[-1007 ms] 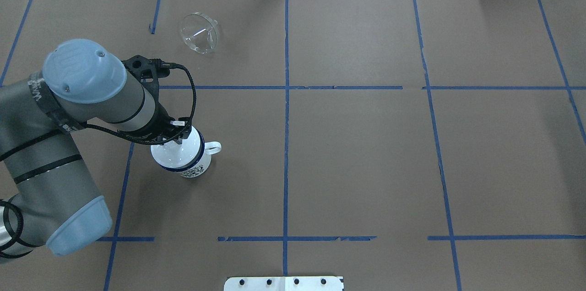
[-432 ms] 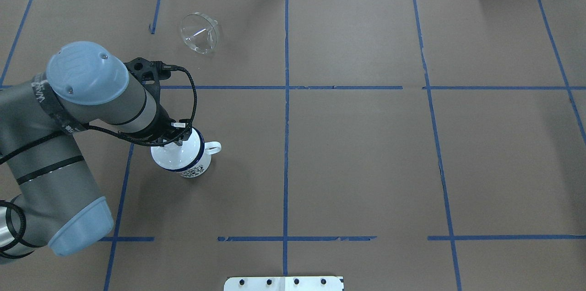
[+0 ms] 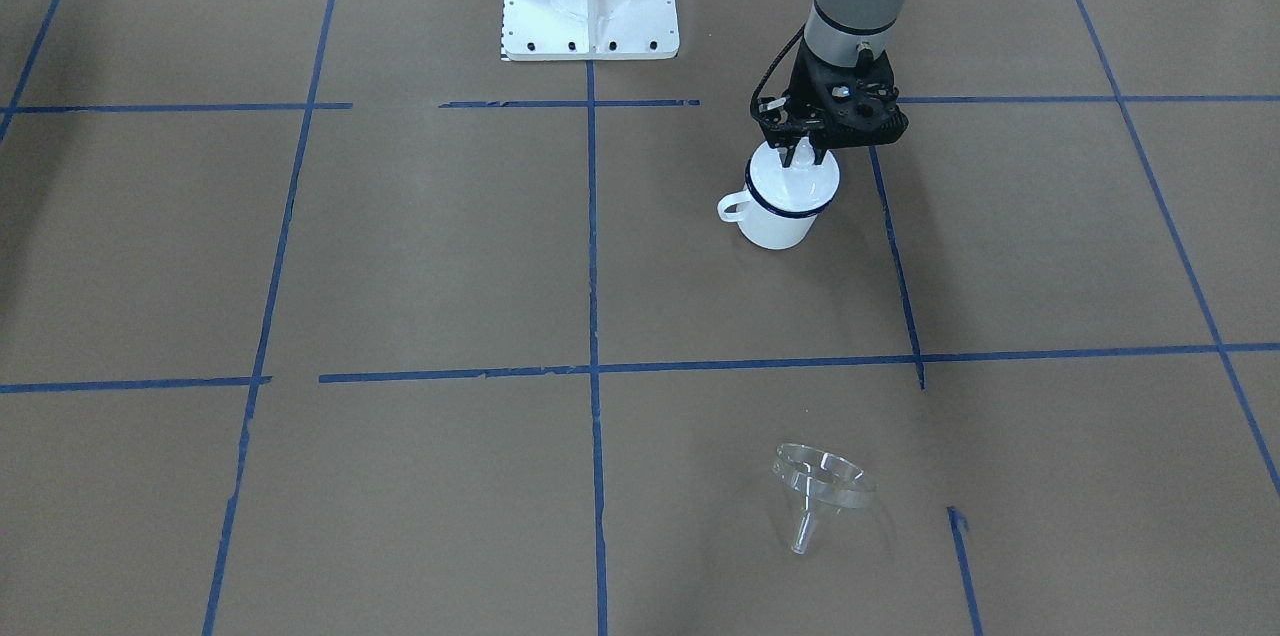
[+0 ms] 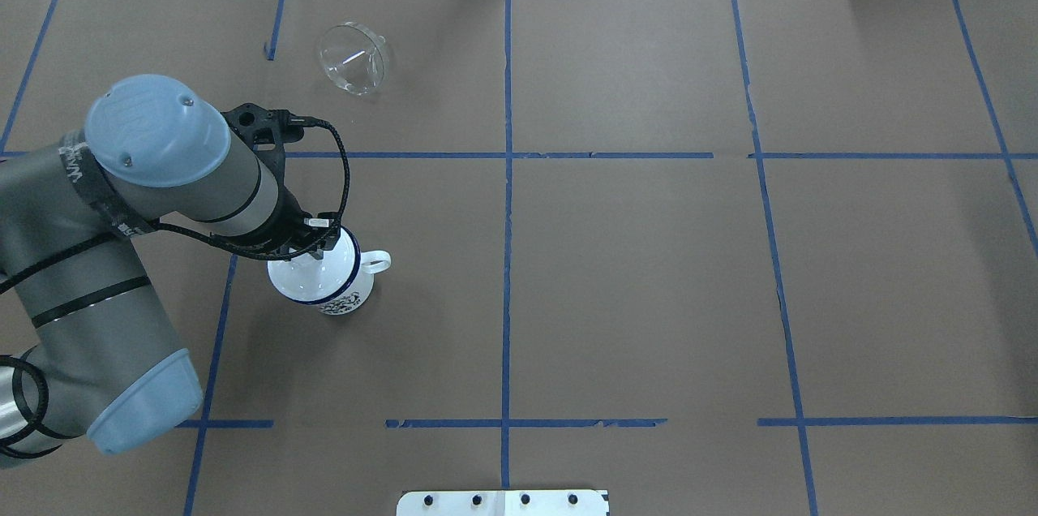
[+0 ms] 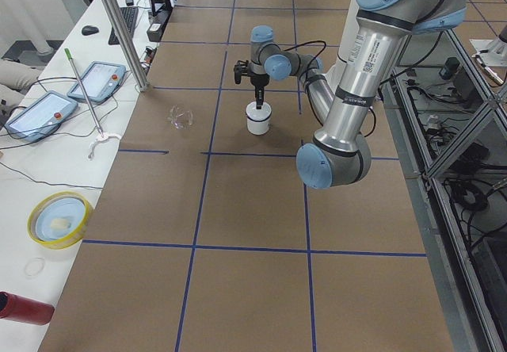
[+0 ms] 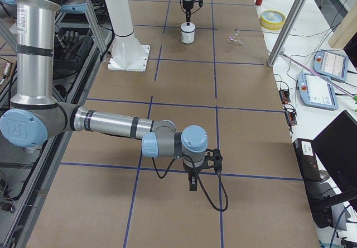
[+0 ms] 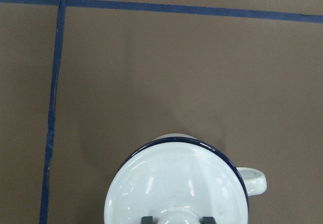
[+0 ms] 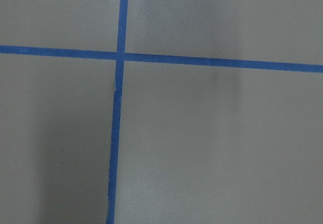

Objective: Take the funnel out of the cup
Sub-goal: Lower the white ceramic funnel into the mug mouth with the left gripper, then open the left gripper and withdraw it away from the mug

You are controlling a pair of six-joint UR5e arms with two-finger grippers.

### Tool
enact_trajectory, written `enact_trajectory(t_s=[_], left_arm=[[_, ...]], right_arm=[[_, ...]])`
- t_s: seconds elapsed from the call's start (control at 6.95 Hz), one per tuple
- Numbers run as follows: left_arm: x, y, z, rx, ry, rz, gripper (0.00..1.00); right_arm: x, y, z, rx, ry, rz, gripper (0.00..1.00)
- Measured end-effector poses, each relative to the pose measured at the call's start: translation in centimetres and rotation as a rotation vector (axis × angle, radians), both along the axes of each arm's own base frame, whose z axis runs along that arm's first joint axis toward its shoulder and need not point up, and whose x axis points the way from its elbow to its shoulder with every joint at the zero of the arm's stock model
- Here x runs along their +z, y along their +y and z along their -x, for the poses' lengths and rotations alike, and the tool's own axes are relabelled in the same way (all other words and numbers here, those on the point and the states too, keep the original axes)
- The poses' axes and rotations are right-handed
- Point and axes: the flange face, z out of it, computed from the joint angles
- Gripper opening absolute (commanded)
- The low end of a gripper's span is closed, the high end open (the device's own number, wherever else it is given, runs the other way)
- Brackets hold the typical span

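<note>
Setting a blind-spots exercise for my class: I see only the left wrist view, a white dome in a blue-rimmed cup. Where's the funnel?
Observer: The funnel lies on its side on the table, apart from the cup, farther from the robot.
Operator: And the right arm?
Observer: The right gripper hangs near a tape crossing, far from both.
Operator: Anything on the cup's outside?
Observer: A dark pattern on the wall facing the robot.
</note>
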Motion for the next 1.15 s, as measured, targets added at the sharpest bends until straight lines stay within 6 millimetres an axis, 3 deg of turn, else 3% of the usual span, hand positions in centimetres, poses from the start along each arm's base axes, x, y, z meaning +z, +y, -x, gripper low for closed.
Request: enact_trajectory(t_s=[0.43,0.72,0.86,1.15], left_arm=[[-0.2,0.0,0.1,-0.002,0.003,-0.002,1.00],[-0.7,0.1,1.9,0.017,0.018,-0.049,1.00],[0.1,-0.7,4.5,0.066,0.011,-0.113,1.00],[4.7,-5.2,14.4,0.175,-0.029,-0.243,1.00]], right_arm=[[0.0,0.0,0.0,0.000,0.000,0.000,1.00],[0.0,0.0,0.0,0.000,0.000,0.000,1.00],[0.0,0.0,0.0,0.000,0.000,0.000,1.00],[0.0,0.0,0.0,0.000,0.000,0.000,1.00]])
